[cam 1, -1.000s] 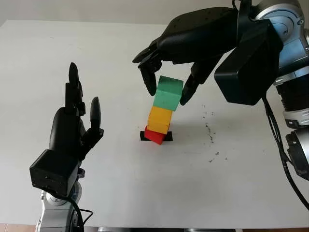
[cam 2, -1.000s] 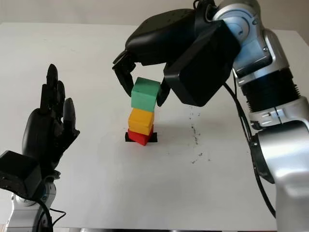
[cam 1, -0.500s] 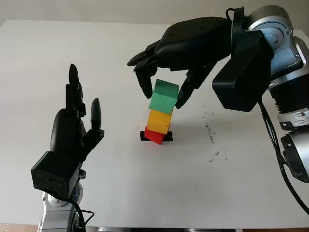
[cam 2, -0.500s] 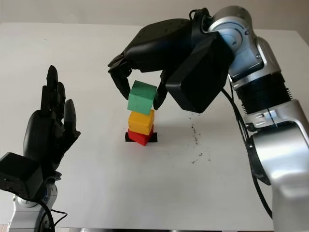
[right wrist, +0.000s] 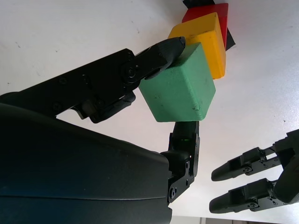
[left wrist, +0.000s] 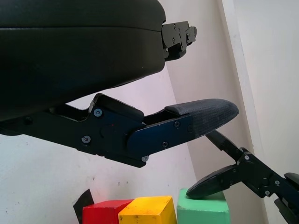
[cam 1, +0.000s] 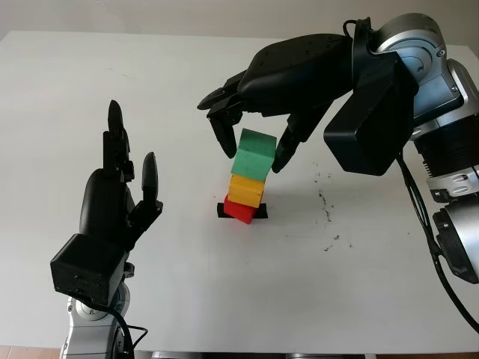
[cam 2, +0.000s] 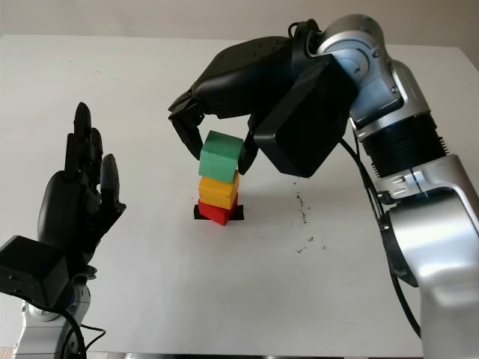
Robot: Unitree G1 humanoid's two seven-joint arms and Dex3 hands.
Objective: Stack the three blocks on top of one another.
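Three blocks line up: our right hand (cam 1: 251,146) pinches the green block (cam 1: 253,155) directly above the yellow block (cam 1: 245,190) and red block (cam 1: 239,210), slightly tilted. Our left hand (cam 1: 116,202), open, stands well apart to the left.

Both hands, left (cam 1: 112,206) and right (cam 1: 299,71), have glossy black shells and jointed black fingers (right wrist: 140,65) fixed with small screws. The forearms (cam 2: 404,149) are silver with ribbed black bands. Thin black cables (cam 1: 426,224) run along them.
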